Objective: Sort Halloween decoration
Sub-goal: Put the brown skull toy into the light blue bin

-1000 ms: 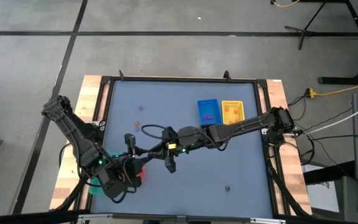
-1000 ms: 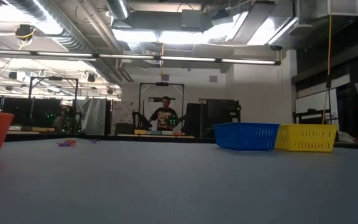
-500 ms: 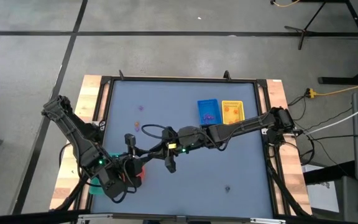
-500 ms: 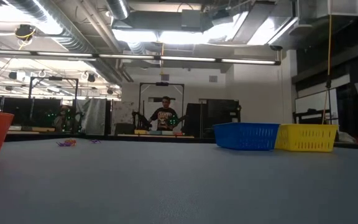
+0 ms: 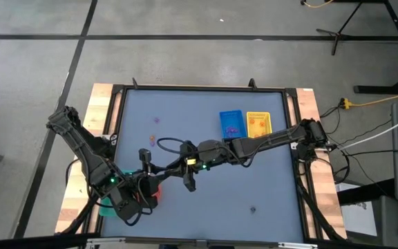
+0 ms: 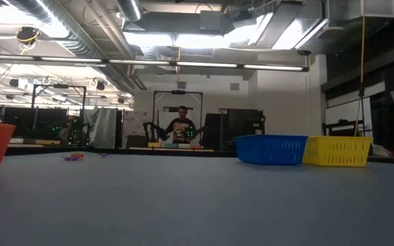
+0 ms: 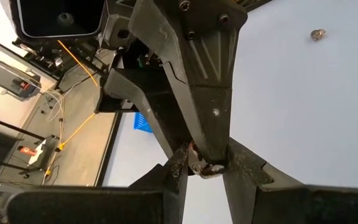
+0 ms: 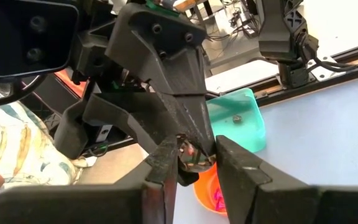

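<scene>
Blue tray [image 5: 231, 123] right of centre holds purple pieces; yellow tray [image 5: 258, 124] beside it, orange ones. Orange bowl [image 8: 211, 190], lower left, holds pink bits; green tray [image 8: 236, 119] one dark piece. No legible writing. Left gripper [image 8: 188, 140] and right gripper [image 8: 194, 163] both pinch one small decoration [image 8: 194, 155].

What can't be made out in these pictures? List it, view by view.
- Wrist views: the small piece sits where the left tool and right tool meet. Which one holds it, and its colour, cannot be told.
- High view: that piece is hidden under the arms.
- Low view: neither tool shows. The walls of the blue tray and yellow tray hide their contents.
- High view: the lone dark speck is too small to identify.
</scene>
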`<state>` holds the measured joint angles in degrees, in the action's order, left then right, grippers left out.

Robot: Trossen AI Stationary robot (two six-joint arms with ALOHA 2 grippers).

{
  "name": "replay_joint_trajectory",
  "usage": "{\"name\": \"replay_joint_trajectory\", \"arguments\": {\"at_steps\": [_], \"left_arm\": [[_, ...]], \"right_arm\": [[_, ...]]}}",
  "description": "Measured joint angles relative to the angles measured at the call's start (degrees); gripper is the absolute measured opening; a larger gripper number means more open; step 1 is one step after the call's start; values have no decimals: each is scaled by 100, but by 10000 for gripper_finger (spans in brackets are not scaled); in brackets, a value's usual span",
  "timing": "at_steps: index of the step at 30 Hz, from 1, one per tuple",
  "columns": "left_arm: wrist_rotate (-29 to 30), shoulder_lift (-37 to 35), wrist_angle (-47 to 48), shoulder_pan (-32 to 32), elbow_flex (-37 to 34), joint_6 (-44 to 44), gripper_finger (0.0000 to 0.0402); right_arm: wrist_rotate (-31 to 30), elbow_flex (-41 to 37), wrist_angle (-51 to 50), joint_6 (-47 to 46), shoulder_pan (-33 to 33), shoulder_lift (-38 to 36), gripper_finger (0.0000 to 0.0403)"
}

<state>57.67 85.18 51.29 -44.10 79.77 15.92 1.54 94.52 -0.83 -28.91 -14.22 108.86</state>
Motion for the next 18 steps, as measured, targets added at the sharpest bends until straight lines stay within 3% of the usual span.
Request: {"name": "replay_joint_trajectory", "arguments": {"at_steps": [11, 18], "left_arm": [[-24, 5, 7, 9, 0, 2, 62], [-189, 5, 11, 7, 0, 8, 62]], "right_arm": [[62, 11, 40, -226, 0, -2, 182], [68, 11, -19, -217, 0, -4, 196]]}}
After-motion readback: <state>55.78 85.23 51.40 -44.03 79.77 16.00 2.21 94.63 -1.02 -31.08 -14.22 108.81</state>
